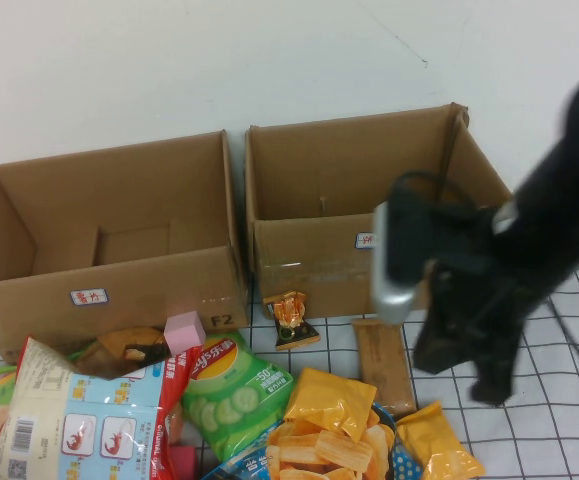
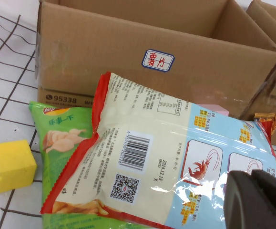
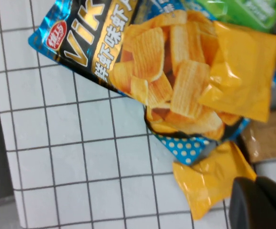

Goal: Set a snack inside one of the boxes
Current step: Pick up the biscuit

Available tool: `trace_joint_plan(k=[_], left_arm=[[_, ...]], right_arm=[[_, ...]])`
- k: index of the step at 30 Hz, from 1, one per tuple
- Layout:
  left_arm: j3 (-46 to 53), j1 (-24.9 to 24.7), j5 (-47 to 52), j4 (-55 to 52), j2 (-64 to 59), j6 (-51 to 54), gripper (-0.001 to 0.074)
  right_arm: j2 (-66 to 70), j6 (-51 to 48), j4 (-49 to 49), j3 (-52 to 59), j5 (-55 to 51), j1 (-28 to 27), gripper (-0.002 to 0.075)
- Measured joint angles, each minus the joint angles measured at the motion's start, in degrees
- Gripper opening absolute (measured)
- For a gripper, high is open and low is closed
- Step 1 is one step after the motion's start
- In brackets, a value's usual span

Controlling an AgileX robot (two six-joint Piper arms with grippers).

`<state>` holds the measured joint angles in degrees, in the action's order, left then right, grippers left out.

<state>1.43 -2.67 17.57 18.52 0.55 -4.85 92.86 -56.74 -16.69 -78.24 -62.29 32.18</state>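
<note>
Two open cardboard boxes stand side by side, the left box [image 1: 109, 275] and the right box [image 1: 309, 250]. Snacks lie in front of them: a white and blue shrimp-cracker bag [image 1: 79, 420], a green chips bag [image 1: 231, 390], a blue bag of ridged chips [image 3: 142, 57], two yellow packets [image 1: 331, 400] [image 1: 439, 455] and a brown bar [image 1: 384, 365]. My right gripper [image 1: 491, 388] hangs over the grid mat right of the brown bar, shut and empty, beside the yellow packet [image 3: 209, 183] in its wrist view. My left gripper [image 2: 259, 191] is shut, up and back from the shrimp-cracker bag [image 2: 147, 157].
A small orange packet [image 1: 291, 318] leans at the right box's front. A pink cube [image 1: 184, 333] lies by the left box. A yellow cube [image 2: 12, 164] and another green bag [image 2: 56, 138] lie at the far left. The left box bears a label [image 2: 158, 60].
</note>
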Motion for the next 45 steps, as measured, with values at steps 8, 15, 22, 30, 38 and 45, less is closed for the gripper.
trace_joint_plan(k=[8,15,22,30,38,45], left_arm=[[0.00,0.00,0.00,0.00,0.00,0.00,-0.0003],[0.00,0.00,0.00,0.00,0.00,0.00,-0.0003],[0.00,0.00,0.03,0.10,0.00,0.00,-0.0003],[0.00,0.00,0.40,0.10,0.00,0.00,-0.0003],[0.00,0.00,1.23,0.10,0.00,0.00,-0.0003],[-0.10,0.00,1.53,0.10,0.00,0.00,-0.0003]], right_arm=[[10.50,4.02,4.30,-1.71,4.91,5.65,0.0230],[17.89,8.75,6.64,-2.81,11.64,6.55,0.0586],[25.34,14.01,6.93,-9.89,12.68,6.55,0.0621],[32.19,14.93,6.47,-18.20,7.89,6.55,0.0623],[34.17,14.93,6.40,-19.75,4.65,6.55,0.0540],[34.17,14.93,5.48,-20.05,4.50,6.55,0.0376]])
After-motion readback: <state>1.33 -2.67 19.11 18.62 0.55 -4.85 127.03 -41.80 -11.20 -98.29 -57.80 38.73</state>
